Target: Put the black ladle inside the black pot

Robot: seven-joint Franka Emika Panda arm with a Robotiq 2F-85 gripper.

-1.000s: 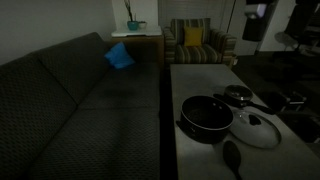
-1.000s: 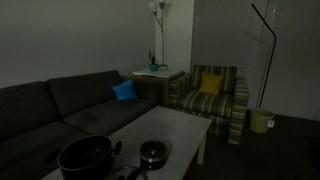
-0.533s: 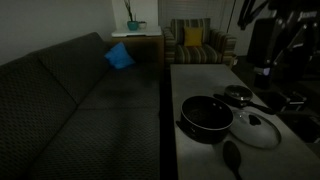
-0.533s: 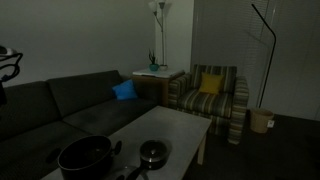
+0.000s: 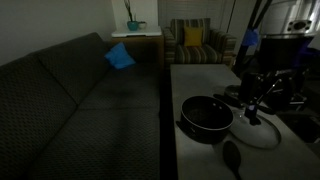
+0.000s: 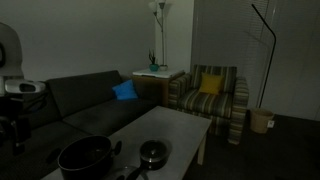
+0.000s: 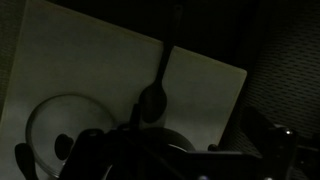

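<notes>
The black ladle lies flat on the pale table near its front edge, scoop towards the pots; in the wrist view the black ladle shows its oval head with the thin handle running away. The black pot stands beside it, and the black pot also shows in an exterior view at the table's near end. My gripper hangs high above the ladle and pot end of the table. It is open and holds nothing; in the wrist view the gripper is only a dark outline.
A round glass lid lies right of the pot, and a smaller dark pan with a long handle sits behind it. A dark sofa runs along the table's side. A striped armchair stands beyond the table's far end.
The arm has swung into both exterior views and come down over the ladle and pot end of the table. The ladle, pot, pan and lid have not moved.
</notes>
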